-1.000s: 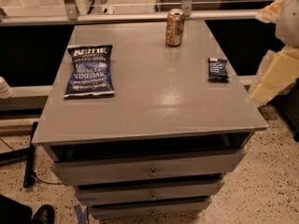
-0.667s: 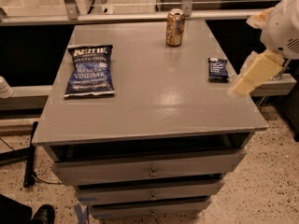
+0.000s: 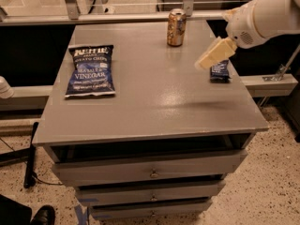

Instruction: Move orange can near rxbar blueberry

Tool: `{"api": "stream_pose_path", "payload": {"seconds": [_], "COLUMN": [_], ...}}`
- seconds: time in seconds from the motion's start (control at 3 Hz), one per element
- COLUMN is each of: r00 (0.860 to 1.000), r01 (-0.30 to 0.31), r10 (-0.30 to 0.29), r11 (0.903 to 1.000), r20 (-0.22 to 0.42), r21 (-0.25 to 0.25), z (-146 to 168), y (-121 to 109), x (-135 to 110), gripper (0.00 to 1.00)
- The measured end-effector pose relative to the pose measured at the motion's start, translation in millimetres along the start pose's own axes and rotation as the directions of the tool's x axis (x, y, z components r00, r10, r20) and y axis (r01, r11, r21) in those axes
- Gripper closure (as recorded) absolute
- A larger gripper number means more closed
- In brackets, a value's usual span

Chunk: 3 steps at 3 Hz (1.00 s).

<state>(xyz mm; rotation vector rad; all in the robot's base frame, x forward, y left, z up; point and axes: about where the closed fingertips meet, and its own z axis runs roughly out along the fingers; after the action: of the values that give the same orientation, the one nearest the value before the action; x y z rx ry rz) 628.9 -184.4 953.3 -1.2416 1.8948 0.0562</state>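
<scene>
so the white arm (image 3: 267,18) comes in from the upper right, angled down-left, with the gripper (image 3: 212,55) over the right side of the grey table (image 3: 154,102), right by the rxbar blueberry (image 3: 220,71); it's spread wide open. One orange can (image 3: 176,27) stands upright near the back edge, apart from the one bar. One blue chip bag (image 3: 90,70) on the left reads "VINEGAR". Three drawers (image 3: 150,172) below
</scene>
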Motion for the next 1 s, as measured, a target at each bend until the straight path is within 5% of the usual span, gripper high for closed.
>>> {"api": "stream_pose_path", "payload": {"seconds": [0.33,1.0], "r00": [0.988,0.981], "r01": [-0.111,-0.142], "r10": [0.111,0.143], "r11": [0.9938,0.9898], "r20": [0.106,0.134], "r21": [-0.013,-0.013], "z": [47.7,55.5], "y": [-35.3,-44.2], "x": [-11.6,-8.8], "gripper": [0.00,0.00]}}
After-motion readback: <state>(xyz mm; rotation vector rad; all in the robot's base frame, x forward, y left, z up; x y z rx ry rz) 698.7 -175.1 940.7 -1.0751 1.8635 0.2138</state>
